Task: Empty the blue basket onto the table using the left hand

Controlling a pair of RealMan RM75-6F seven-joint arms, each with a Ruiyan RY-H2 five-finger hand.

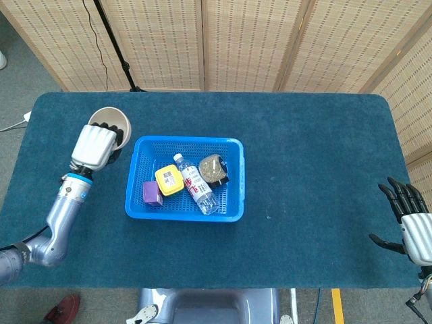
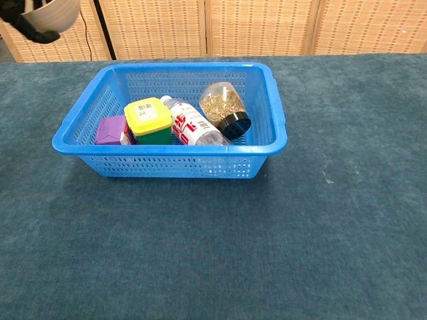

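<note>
Beige bowl (image 1: 111,120) is held by the left robot hand (image 1: 94,144) near the worktop's (image 1: 317,162) left edge, beside the blue basket (image 1: 236,182); the right robot hand (image 1: 412,223) is spread wide.

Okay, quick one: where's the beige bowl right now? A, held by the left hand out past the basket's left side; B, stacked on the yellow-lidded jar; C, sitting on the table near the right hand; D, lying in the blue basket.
A: the left hand holds the bowl outside the blue basket, off its left side.
</note>
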